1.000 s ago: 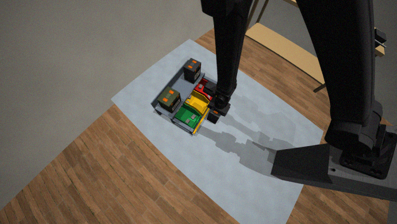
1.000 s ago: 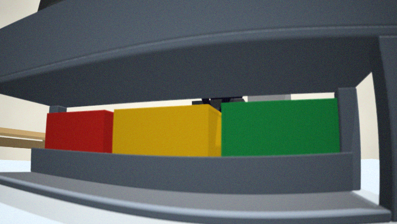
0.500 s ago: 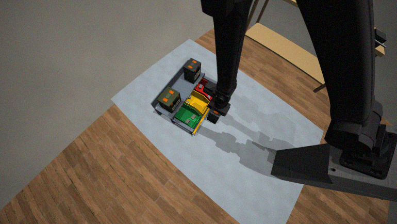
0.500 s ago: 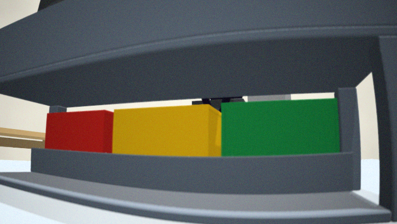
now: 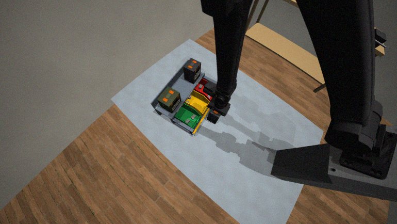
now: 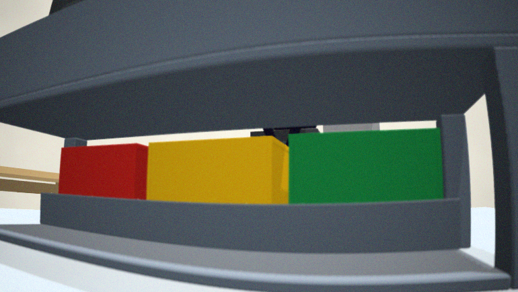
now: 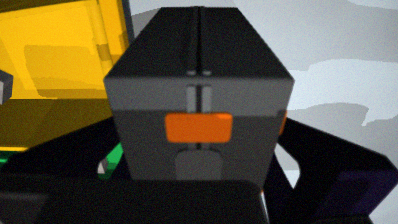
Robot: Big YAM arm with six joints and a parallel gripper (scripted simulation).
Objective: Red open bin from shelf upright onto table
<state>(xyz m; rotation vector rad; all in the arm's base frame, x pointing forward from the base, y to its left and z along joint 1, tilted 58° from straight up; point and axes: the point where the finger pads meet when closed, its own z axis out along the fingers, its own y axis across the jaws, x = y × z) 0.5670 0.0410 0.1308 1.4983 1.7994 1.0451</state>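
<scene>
The red open bin (image 5: 202,87) stands at the far end of the grey shelf's lower level, next to a yellow bin (image 5: 197,102) and a green bin (image 5: 188,115). In the exterior view the red bin (image 6: 103,170) is upright at the left of the row. My gripper (image 5: 218,107) is in front of the shelf, beside the yellow bin, just off the red one. It is shut on a dark grey box with an orange tab (image 7: 200,115), which hangs over the mat (image 5: 214,116). The red bin's contents are mostly hidden by my arm.
A black box (image 5: 192,69) and an olive box (image 5: 168,98) sit on top of the shelf (image 5: 178,91). The light mat (image 5: 222,150) spreads in front of the shelf. My arm's base (image 5: 347,164) stands at the right. A tan bench (image 5: 286,52) is behind.
</scene>
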